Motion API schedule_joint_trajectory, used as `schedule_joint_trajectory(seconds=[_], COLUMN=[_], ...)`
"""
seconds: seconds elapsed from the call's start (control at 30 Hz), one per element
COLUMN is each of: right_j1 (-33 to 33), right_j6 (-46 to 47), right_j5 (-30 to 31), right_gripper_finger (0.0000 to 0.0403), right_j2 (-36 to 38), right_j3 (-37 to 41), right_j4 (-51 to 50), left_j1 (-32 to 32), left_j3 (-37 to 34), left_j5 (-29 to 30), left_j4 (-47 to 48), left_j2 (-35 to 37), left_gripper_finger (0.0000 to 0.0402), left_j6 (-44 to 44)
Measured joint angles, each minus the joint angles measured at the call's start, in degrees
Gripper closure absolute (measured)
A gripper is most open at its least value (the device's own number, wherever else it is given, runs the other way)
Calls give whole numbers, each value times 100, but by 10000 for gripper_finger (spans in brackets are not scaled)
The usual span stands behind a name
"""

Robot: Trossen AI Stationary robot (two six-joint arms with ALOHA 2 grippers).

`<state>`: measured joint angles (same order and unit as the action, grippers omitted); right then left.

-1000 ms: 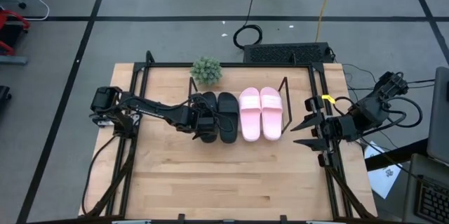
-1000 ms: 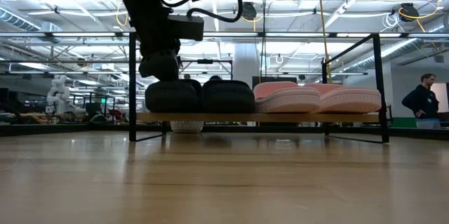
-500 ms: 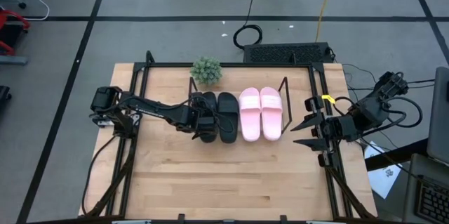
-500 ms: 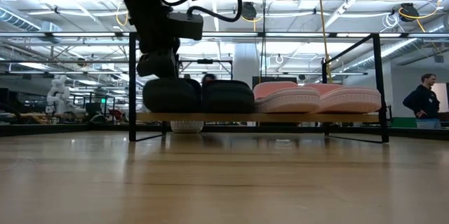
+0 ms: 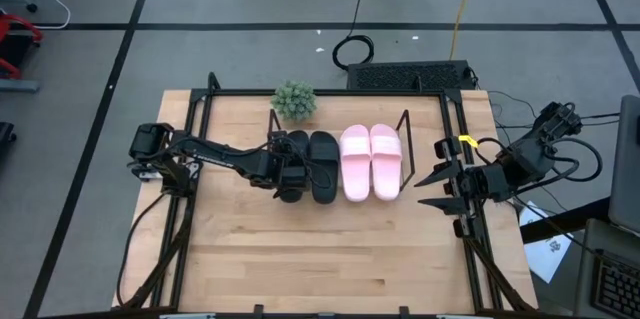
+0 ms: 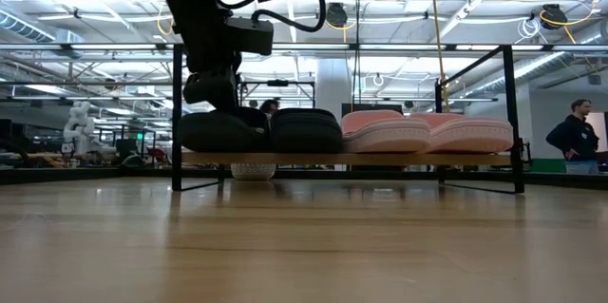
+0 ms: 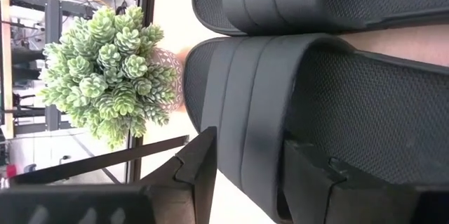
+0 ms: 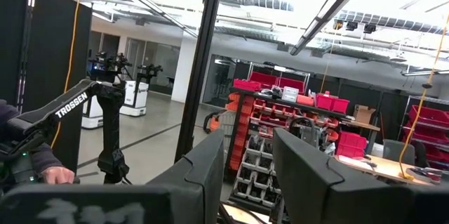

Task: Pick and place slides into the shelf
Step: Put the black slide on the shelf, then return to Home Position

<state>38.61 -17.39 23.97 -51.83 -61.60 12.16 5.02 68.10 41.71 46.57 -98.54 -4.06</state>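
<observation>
The slides sit four in a row on the shelf [image 5: 406,129]: black pair [image 5: 322,164] left, pink pair [image 5: 370,159] right. My left jaws [image 7: 245,171] straddle the outer black slide [image 7: 309,104], fingers at either edge of its side, grasping it. My right jaws [image 5: 430,187] wait parted, empty, at the bench [image 5: 320,249] edge.

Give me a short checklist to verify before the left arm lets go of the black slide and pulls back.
1. Left hand straddles the left black slide: ok.
2. That slide rests flat on the shelf board: ok.
3. It sits beside the other black slide: ok.
4. Pink slides are on the shelf: ok.
5. Right hand waits over the table's right side: ok.
6. Succulent plant is clear of the arm: ok.
</observation>
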Motion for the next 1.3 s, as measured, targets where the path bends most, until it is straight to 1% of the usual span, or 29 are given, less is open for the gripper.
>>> schedule_joint_trajectory(seconds=[0.23, 0.37, 0.53, 0.97, 1.2, 1.3], right_j1=[0, 0, 0, 2, 9, 9], right_j6=[0, 0, 3, 39, 116, 149], right_j5=[0, 0, -2, -20, -22, -22], right_gripper_finger=[292, 292, 292, 292, 292, 292], right_j2=[0, 1, 2, 2, -15, -15], right_j3=[0, 0, 0, 2, 0, 0], right_j4=[0, -18, -55, -127, -129, -135], left_j1=[0, 30, 162, 481, 481, 487], left_j3=[0, 2, 2, 4, 8, 149], left_j5=[-143, -366, -396, -176, -87, -87], left_j4=[-20, -30, -29, -33, -30, 4], left_j2=[2, 2, 2, 2, 2, 2], left_gripper_finger=[259, 259, 259, 259, 259, 259], left_j6=[-332, -511, -531, -592, -701, -699])
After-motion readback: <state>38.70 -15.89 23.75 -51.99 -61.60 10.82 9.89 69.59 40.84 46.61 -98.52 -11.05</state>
